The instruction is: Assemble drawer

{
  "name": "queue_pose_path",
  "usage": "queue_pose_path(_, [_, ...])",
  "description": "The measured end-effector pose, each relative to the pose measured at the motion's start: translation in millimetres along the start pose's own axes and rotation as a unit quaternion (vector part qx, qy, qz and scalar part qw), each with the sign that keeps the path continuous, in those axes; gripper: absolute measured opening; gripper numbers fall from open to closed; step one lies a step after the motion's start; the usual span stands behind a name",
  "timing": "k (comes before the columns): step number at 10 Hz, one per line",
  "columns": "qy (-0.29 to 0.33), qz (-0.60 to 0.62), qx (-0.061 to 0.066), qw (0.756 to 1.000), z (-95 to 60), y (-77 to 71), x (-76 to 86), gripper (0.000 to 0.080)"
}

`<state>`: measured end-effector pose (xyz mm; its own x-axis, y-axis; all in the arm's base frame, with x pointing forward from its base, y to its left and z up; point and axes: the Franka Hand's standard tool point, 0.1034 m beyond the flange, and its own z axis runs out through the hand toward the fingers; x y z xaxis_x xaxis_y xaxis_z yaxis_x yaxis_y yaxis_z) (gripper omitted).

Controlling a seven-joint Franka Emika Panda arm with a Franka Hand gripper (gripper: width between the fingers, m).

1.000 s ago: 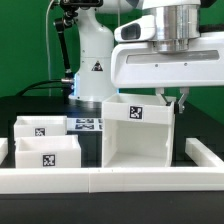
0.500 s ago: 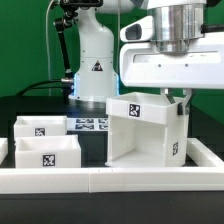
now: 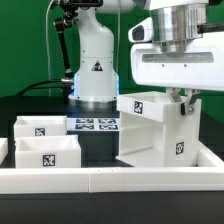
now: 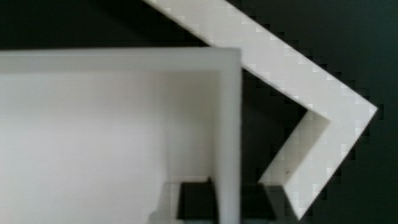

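The white boxy casing (image 3: 150,135) stands on the black table at the exterior view's right, turned at an angle, with tags on its top edge and side. My gripper (image 3: 183,100) is shut on the casing's upper right wall. In the wrist view, that thin white wall (image 4: 222,120) runs between my two dark fingers (image 4: 196,200), which grip it from both sides around the gripper's middle (image 4: 228,205). Two shallow white trays lie at the exterior view's left, one behind (image 3: 40,127) and one in front (image 3: 45,153), each with a tag.
The marker board (image 3: 95,125) lies flat between the trays and the casing, before the robot's base (image 3: 95,70). A low white rail (image 3: 100,178) edges the table's front and right side; it also shows in the wrist view (image 4: 267,60).
The casing, held in my gripper, has slid toward the exterior view's right and turned. More of the marker board is now uncovered. The trays have not moved.
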<state>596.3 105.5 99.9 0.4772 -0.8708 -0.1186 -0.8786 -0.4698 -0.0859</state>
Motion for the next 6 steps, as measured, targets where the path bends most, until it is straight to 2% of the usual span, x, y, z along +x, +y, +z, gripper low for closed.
queue_pose_path(3, [-0.004, 0.118, 0.001, 0.993, 0.0, 1.0, 3.4, 0.0038])
queue_pose_path(4, [-0.008, 0.142, -0.005, 0.99, 0.1, -0.3, 4.7, 0.0038])
queue_pose_path(6, [-0.017, 0.211, 0.006, 0.977, 0.4, -8.0, 11.6, 0.0038])
